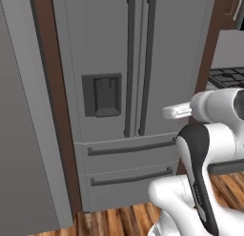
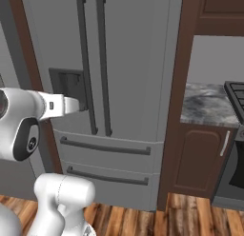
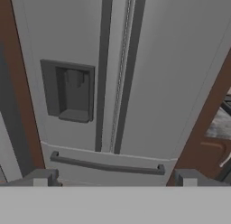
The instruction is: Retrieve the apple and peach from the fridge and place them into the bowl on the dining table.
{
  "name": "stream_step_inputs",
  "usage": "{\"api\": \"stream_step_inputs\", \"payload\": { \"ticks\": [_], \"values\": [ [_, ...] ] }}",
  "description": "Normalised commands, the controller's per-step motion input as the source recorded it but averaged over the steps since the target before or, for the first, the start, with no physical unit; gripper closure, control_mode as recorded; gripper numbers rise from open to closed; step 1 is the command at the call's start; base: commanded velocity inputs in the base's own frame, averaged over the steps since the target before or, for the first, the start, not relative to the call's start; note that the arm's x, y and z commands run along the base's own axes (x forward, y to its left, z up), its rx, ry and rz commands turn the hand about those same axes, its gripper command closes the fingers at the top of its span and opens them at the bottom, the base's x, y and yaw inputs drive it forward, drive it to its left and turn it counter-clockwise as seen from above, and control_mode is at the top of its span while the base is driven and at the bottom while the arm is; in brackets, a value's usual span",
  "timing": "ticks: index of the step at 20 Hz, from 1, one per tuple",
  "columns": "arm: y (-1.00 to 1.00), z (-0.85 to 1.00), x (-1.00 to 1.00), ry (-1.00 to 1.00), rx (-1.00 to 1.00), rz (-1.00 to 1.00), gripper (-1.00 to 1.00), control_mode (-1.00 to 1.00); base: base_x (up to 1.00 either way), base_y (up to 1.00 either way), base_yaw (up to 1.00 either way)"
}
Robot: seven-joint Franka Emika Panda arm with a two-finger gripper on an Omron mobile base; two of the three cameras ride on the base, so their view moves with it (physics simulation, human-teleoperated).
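Grey steel fridge (image 3: 153, 74) stands shut straight ahead of the gripper (image 3: 115, 178), both doors closed, so apple and peach are hidden. Main risk, I judge: grabbing the left-door bar instead of the right door handle (image 3: 128, 74), or slipping off it. The handle sits just above and ahead, apart from the spread, empty jaws
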Motion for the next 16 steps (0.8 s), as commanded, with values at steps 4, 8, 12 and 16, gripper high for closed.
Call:
{"api": "stream_step_inputs", "payload": {
  "ticks": [4, 8, 12, 16],
  "values": [
    [0.22, 0.04, 0.09, 0.06, 0.0, -0.04, -1.0, -1.0, 0.0, 0.0, 0.0],
    [0.29, 0.0, 0.02, 0.06, 0.0, -0.02, -1.0, -1.0, 0.0, 0.0, 0.0],
    [0.09, 0.0, 0.0, 0.09, 0.04, 0.0, -1.0, -1.0, 0.0, 0.0, 0.0],
    [0.0, 0.0, 0.12, 0.02, 0.11, 0.01, -1.0, -1.0, 0.0, 0.0, 0.0]
  ]
}}
